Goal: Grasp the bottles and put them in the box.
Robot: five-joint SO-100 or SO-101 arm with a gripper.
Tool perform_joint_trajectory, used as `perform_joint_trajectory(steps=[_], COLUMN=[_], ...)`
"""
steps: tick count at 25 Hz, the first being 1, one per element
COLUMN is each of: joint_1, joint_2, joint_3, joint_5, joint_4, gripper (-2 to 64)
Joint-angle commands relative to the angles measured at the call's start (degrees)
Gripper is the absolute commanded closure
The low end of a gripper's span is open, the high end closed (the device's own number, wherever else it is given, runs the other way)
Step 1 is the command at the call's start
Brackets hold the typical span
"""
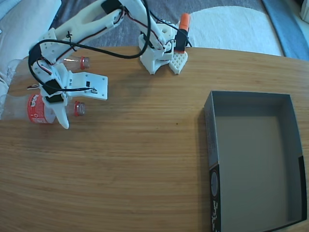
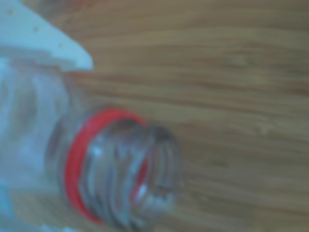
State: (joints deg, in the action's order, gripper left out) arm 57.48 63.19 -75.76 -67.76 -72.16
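Two empty bottles lie on their sides at the left of the wooden surface [image 1: 145,159] in the fixed view. The near bottle [image 1: 43,108] sits under the white arm; the far bottle [image 1: 77,62] lies just behind it, neck pointing right. The box [image 1: 256,159] stands open and empty, well apart at the right. The claw [image 1: 60,108] straddles the near bottle around its shoulder, beside the red label. It seems still open, though the blurred wrist view shows only one white finger [image 2: 43,43] above the open neck [image 2: 120,169]. Clear, capless plastic like this is probably light, slick and easily dented, so a hold on the stiffer neck or shoulder looks safest.
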Motion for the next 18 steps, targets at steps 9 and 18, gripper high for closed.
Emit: perform_joint_trajectory(steps=[9,18], joint_1=[-0.09,0.35], joint_2=[-1.58,-1.76], joint_3=[2.99,2.20], joint_5=[1.49,2.02], joint_4=[0.18,0.26], gripper=[18.1,18.2])
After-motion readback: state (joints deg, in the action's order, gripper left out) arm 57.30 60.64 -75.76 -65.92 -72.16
